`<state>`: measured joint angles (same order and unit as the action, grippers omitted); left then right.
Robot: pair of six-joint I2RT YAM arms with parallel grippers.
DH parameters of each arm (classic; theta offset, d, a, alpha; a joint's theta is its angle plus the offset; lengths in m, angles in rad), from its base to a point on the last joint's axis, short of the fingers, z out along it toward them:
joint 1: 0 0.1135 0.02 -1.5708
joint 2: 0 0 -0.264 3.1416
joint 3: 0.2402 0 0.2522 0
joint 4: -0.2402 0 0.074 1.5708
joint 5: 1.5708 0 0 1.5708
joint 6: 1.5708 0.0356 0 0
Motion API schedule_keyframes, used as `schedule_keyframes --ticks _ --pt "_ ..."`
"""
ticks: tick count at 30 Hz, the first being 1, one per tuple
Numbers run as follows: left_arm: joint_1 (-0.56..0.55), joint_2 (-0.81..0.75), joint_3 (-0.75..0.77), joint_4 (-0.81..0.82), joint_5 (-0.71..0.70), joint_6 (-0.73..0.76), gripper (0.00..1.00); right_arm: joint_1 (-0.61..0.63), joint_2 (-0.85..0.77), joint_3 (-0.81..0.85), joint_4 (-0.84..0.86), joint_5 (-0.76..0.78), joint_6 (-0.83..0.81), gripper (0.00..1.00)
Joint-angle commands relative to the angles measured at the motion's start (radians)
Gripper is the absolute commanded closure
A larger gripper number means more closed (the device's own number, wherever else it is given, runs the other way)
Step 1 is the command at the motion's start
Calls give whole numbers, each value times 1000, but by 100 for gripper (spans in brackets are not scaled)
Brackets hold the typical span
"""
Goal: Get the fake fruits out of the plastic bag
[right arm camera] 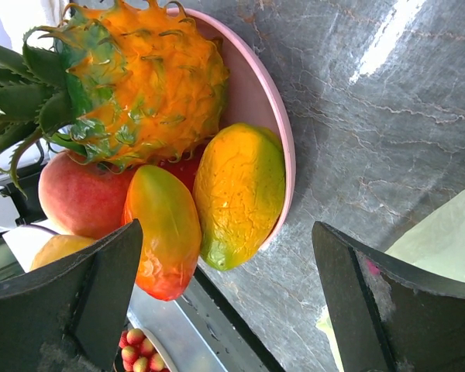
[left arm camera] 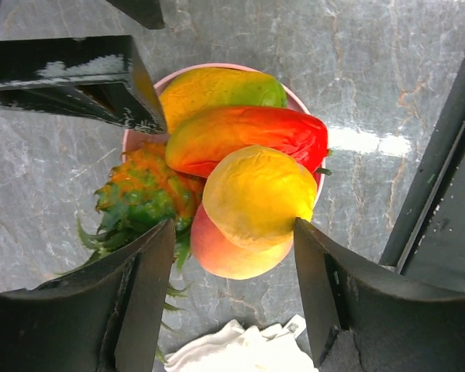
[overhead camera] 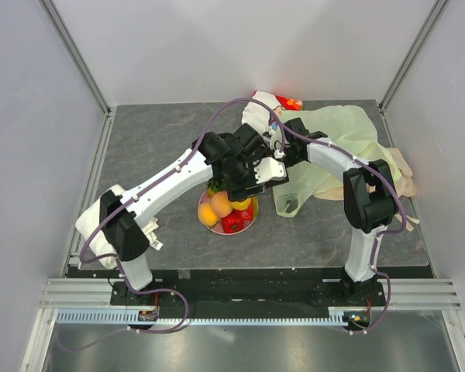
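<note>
The fake fruits lie heaped on a pink plate [right arm camera: 261, 93]: a pineapple [right arm camera: 147, 85], a peach [right arm camera: 77, 194], a red-and-yellow mango [right arm camera: 163, 232], a yellow-green mango [right arm camera: 240, 194] and a round yellow fruit [left arm camera: 256, 194] on top. My left gripper [left arm camera: 232, 225] hangs over the plate, open, its fingers flanking the yellow fruit with a gap on the left. From the far side, my right gripper [right arm camera: 226, 232] faces the plate, wide open and holding nothing. The pale-green plastic bag [overhead camera: 333, 147] lies crumpled at the back right, under the right arm.
A white cloth [overhead camera: 93, 229] lies by the left arm's base. A red-and-white pouch [overhead camera: 283, 101] sits at the back edge, and a beige cloth [overhead camera: 403, 167] lies beyond the bag. Both arms crowd together over the plate [overhead camera: 252, 221]. Walls enclose the table.
</note>
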<state>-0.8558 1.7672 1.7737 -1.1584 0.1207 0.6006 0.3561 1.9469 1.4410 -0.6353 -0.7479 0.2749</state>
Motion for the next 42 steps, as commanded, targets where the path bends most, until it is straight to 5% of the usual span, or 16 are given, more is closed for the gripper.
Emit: schedule_keyframes --ticks 1,42 --pt "23 29 49 0 -44 34 31 4 12 47 20 -8 10 2" --pt "93 94 185 0 -78 8 30 4 66 91 40 -11 27 2"
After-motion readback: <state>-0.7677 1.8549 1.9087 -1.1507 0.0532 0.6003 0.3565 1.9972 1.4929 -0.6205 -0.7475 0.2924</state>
